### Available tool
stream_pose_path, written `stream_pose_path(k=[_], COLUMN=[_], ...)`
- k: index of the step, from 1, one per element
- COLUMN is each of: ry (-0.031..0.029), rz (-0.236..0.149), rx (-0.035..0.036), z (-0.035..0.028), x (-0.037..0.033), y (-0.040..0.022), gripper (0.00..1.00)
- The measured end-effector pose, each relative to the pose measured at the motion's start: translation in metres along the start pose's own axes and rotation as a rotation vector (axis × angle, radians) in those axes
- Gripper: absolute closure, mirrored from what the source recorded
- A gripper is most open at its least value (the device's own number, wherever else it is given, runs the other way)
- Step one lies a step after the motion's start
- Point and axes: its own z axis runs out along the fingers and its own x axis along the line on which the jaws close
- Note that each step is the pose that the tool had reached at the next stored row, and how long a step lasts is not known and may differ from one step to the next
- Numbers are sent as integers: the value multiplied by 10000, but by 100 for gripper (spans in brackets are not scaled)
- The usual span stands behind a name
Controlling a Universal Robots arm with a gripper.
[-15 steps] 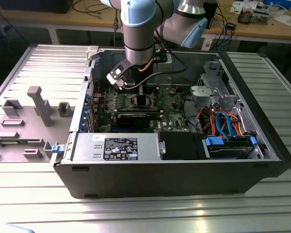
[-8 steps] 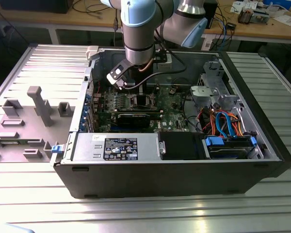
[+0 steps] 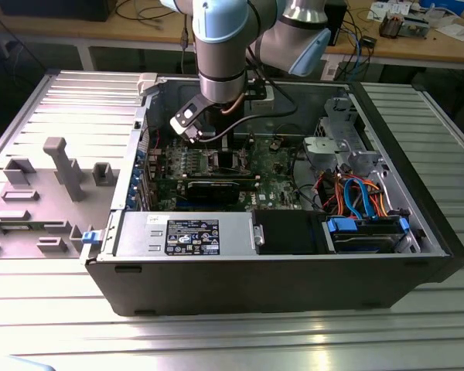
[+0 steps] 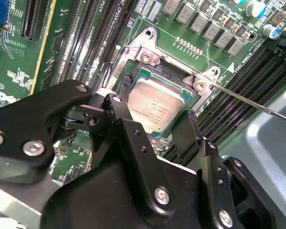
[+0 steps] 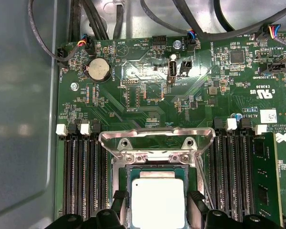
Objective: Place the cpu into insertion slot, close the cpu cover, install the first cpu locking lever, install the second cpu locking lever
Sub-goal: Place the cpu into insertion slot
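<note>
Closest in both wrist views is the black gripper (image 4: pixel 155 114) (image 5: pixel 157 195), straddling the cpu (image 4: pixel 155 98) (image 5: pixel 157 214). It does not clamp the chip but stands just clear of it. The cpu lies in the insertion slot (image 4: pixel 169 71), its near edge hidden under the gripper's body. A silvery frame (image 5: pixel 157 136) on the slot's side away from the gripper may be the cpu cover, raised. A thin locking lever (image 4: pixel 248 102) juts free. In the exterior view the arm (image 3: pixel 220 54) hides the slot inside the computer case (image 3: pixel 255 286).

The cpu (image 5: pixel 157 202) in the insertion slot (image 5: pixel 124 186), memory slots (image 5: pixel 83 176) on both sides of it.
</note>
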Motion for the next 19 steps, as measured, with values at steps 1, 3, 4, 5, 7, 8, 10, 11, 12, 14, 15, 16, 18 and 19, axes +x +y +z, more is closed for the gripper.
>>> stream_pose_path(k=[1,3,4,5,7,8,10,11,12,14,15,16,18,19], ry=[1,-9,-11,-12,-14,-17,-23,-22,-21,-21,-22,-23,-23,-23], rz=[0,-1,-1,-1,-2,-2,-2,-1,0,-2,-2,-2,-2,-2], rx=[-1,1,0,0,0,0,0,0,-1,-1,0,0,0,0], z=[-11,-56,-68,-96,-131,-148,-174,-180,-179,-180,-180,-180,-180,-180], x=[1,3,3,5,7,8,9,10,10,10,10,10,10,10], y=[1,5,6,8,11,13,15,17,17,17,17,17,18,18], gripper=[38,38,38,38,38,38,38,40,46,58,58,64,76,76])
